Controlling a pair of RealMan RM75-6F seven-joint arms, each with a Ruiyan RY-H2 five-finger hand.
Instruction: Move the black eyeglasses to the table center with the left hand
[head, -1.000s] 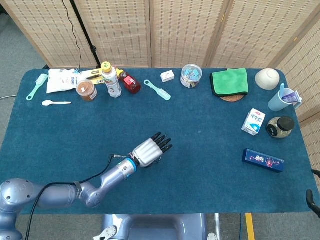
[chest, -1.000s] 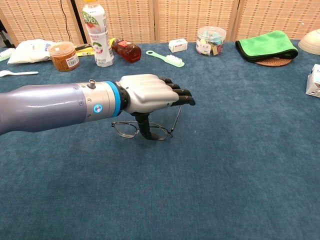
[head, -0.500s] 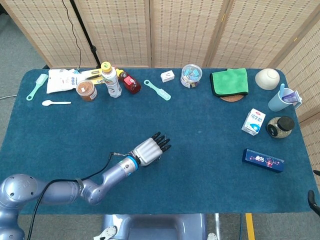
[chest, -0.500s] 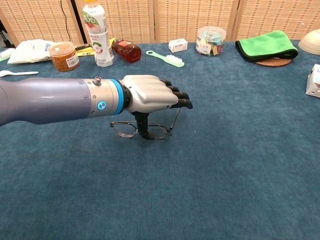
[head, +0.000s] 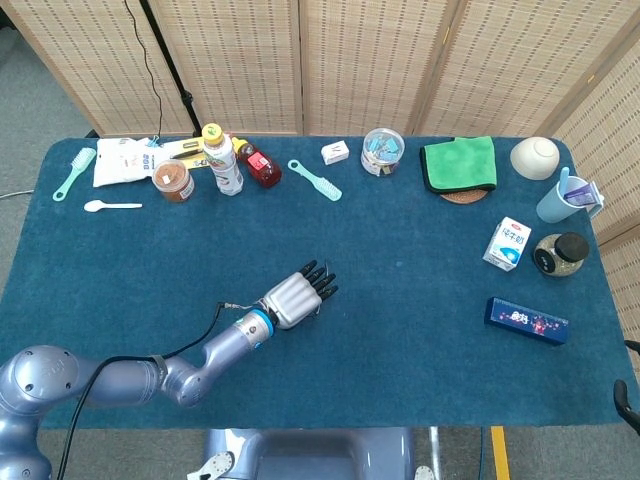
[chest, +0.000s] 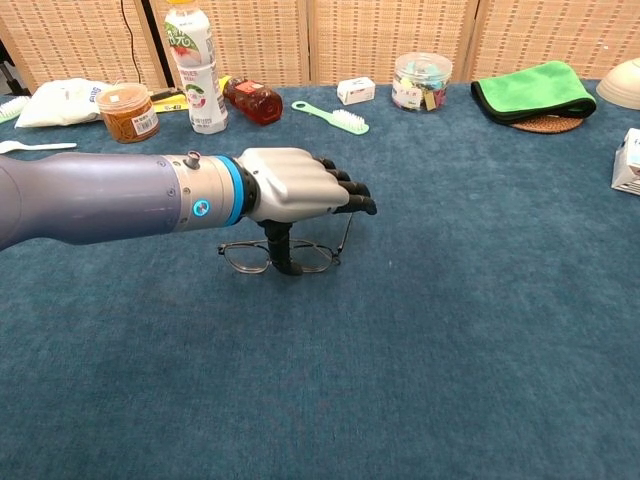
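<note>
Left hand (chest: 290, 187) hovered palm-down over the black eyeglasses (chest: 282, 256), fingers extended forward and close together, thumb (chest: 280, 246) pointing down at the frame's bridge; whether it actually gripped them could not be told. Those glasses sat on the blue table (chest: 480, 300) near its middle, lenses toward the chest camera, one temple arm angled back beneath the fingers.
</note>
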